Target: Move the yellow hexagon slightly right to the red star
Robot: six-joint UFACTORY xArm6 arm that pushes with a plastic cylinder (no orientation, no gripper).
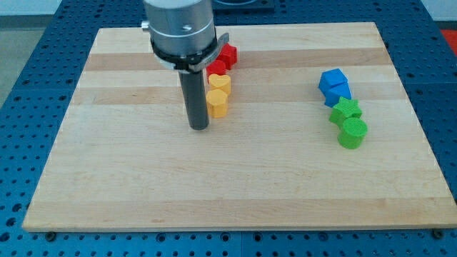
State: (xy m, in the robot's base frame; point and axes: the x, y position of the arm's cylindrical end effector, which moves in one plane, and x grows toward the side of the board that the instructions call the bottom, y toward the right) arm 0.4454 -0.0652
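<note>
A yellow hexagon (pixel 217 103) sits left of the board's middle, near the view's top. A yellow heart (pixel 219 83) touches it from above. Above that are a red block (pixel 216 69), partly hidden by the arm, and a red star (pixel 228 55) at the top of the column. My tip (pixel 198 127) rests on the board just left of and slightly below the yellow hexagon, close to it. The rod is right beside the hexagon's left edge.
The wooden board (pixel 128 171) lies on a blue perforated table. At the view's right stand a blue cube (pixel 333 81), a second blue block (pixel 341 93), a green star (pixel 346 110) and a green cylinder (pixel 352 133) in a column.
</note>
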